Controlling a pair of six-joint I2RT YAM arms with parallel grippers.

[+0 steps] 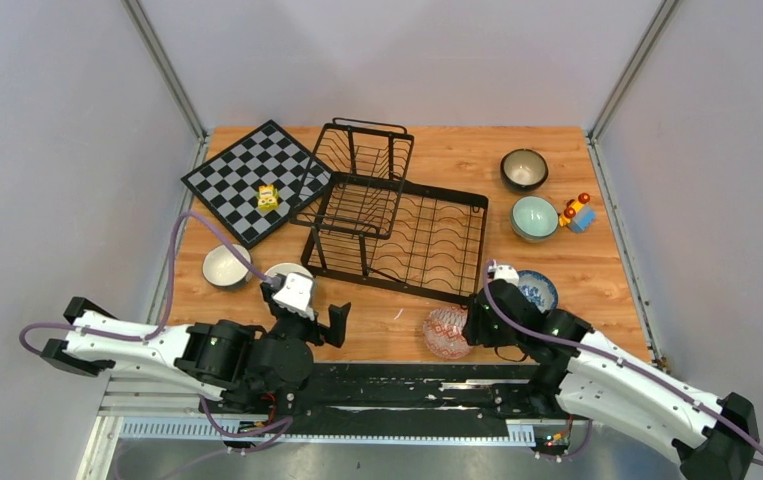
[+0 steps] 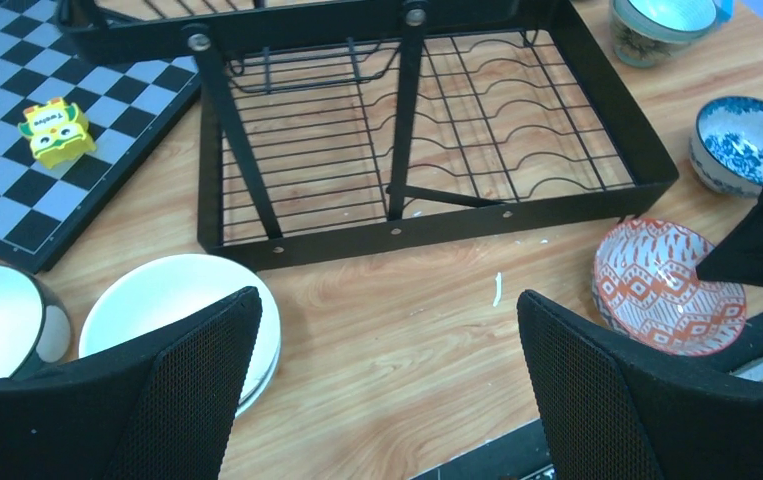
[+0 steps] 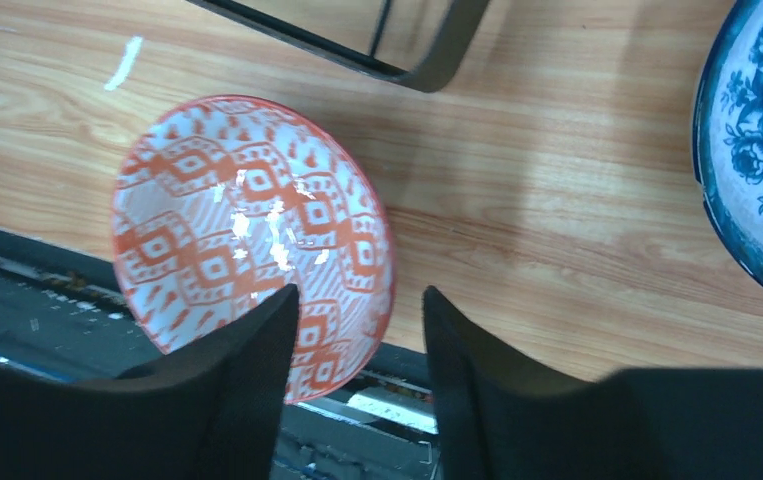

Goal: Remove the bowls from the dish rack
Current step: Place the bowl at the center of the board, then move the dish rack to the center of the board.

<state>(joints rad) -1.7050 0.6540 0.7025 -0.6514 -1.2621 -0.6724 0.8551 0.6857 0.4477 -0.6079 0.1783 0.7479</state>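
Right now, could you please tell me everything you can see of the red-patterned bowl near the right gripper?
The red-patterned bowl is small, round, glossy, seemingly ceramic, white with orange-red diamond motifs inside. It sits mouth up, empty, on the wooden table, at its near edge, outside the dish rack. The right gripper straddles its right rim, jaws parted; whether a finger touches it is unclear.

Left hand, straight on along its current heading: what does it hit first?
Likely the black wire dish rack: its near rail lies straight ahead of the open left hand, only wooden table between. Depth is unclear; if tilted down, it meets the table first.
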